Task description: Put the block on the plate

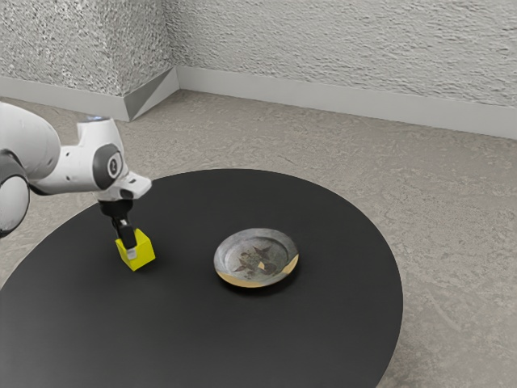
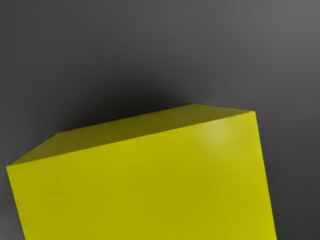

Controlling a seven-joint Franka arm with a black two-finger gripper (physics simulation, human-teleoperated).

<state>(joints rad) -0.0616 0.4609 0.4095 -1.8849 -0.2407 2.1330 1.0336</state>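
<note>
My gripper [image 1: 129,242] points down at the yellow block [image 1: 142,252] in the exterior view, and its lower end overlaps the block's near side. The far side of the block is hidden, so whether it is gripped cannot be told. In the wrist view the yellow block [image 2: 145,185] is large and close under my hand, its top face turned slightly. The round grey plate [image 1: 257,258] with a tan patch on its rim lies apart from the block, toward the exterior view's right.
Both block and plate are at the round black table [image 1: 194,323]. Its curved edge runs past the plate on the exterior view's right. A textured wall [image 1: 347,48] stands beyond the floor.
</note>
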